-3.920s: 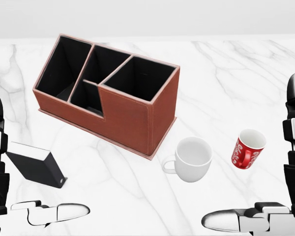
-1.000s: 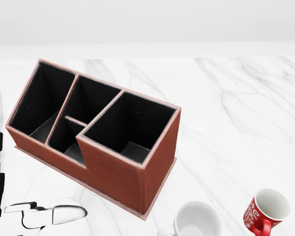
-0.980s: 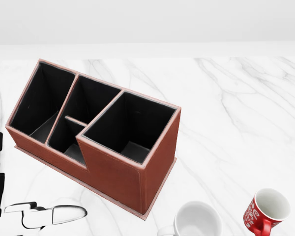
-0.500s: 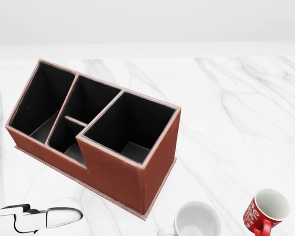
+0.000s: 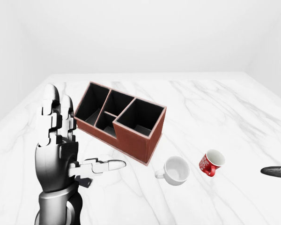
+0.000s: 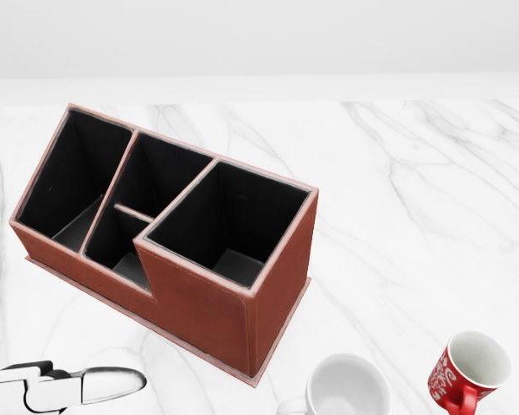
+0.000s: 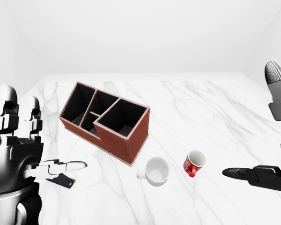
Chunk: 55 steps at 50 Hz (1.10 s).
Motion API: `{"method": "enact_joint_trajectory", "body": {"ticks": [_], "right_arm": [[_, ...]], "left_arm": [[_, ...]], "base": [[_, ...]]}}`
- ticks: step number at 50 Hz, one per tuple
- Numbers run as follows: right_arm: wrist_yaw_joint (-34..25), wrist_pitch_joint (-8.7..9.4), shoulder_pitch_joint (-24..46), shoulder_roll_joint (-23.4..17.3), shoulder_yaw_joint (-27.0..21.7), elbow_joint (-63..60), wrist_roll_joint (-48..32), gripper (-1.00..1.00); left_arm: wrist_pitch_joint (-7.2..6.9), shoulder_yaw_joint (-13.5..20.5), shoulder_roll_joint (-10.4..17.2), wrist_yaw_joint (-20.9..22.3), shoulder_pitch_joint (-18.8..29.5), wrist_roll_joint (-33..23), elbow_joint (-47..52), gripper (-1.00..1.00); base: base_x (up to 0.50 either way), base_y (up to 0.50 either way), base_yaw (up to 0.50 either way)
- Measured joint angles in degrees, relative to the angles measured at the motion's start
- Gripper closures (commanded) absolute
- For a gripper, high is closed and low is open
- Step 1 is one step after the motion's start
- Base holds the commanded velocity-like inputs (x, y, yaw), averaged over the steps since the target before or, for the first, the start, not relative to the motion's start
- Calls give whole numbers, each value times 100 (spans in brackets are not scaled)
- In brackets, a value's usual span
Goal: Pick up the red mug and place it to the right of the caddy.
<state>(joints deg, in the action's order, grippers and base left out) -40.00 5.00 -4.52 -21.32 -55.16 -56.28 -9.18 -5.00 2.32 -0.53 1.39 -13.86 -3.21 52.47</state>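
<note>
The marble worktop carries the brown caddy, with a white mug below its right end. Both robot hands, left and right, are raised with fingers spread, holding nothing. The red mug stands right of the white mug, clear of both.

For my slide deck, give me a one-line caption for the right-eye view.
Both open hands, left hand and right hand, raised beside the caddy, white mug and red mug.

White marble tabletop, plain white walls
</note>
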Motion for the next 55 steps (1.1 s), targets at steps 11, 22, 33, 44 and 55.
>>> {"method": "enact_joint_trajectory", "body": {"ticks": [11, 22, 33, 44, 55], "right_arm": [[0, 0, -358, 528, 235, 382, -281, -100], [0, 0, -589, 833, 514, 1086, -605, -100], [0, 0, -634, 839, 778, 1784, -872, -100], [0, 0, -508, 661, 1056, 2419, -1075, -100], [0, 0, -261, 361, 1353, 3019, -1197, -100]], "left_arm": [[0, -2, -1, 0, -15, 2, 11, -100], [0, -27, 0, -10, -26, -11, -13, -100], [0, -34, 2, -8, -27, -12, -31, -100], [0, -47, 5, -12, -17, -19, -48, -100], [0, -68, 6, -21, -17, -28, -42, -100]], "base": [[0, 0, 0], [0, 0, 0], [0, 0, 0], [0, 0, 0], [0, 0, 0]]}}
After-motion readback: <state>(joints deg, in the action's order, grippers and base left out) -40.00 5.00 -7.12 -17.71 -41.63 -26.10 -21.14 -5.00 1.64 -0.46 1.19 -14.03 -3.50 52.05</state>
